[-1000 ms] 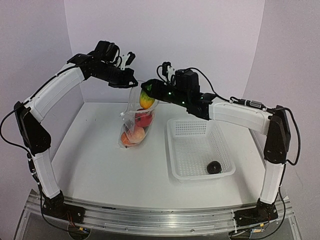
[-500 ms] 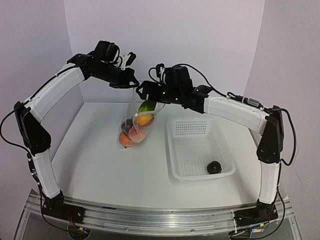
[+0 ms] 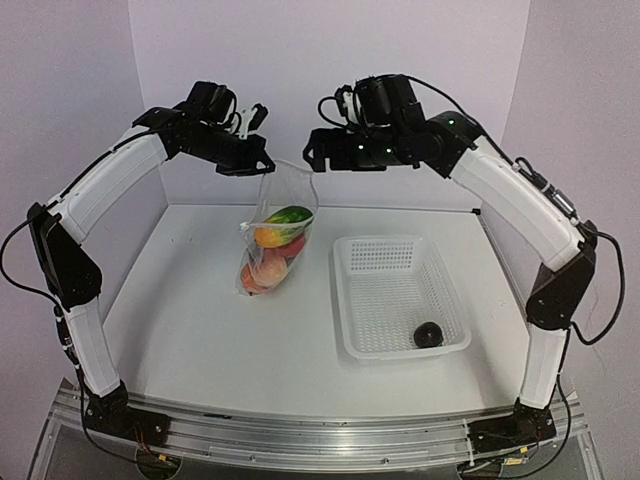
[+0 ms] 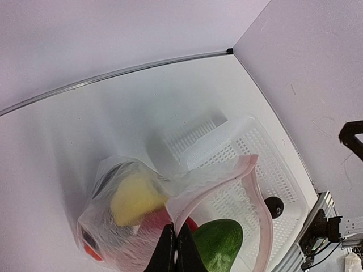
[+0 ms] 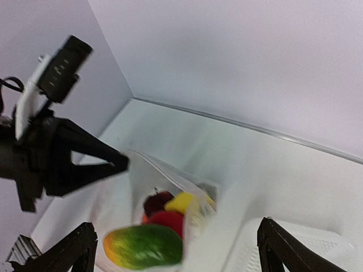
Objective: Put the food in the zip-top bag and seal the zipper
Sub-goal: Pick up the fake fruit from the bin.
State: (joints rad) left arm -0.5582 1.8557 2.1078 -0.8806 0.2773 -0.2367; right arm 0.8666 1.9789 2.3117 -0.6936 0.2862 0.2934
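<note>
Green mango [image 3: 288,214] in zip-top bag [image 3: 286,186], below left end effector.

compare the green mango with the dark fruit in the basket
Colour: the green mango is green fading to orange; the mangosteen is almost black. Shape: the mango is long and bigger, the mangosteen round and smaller. Place: the mango lies inside the zip-top bag, which the left gripper holds up; the mangosteen sits alone in the white mesh basket. Both are glossy toys.
</note>
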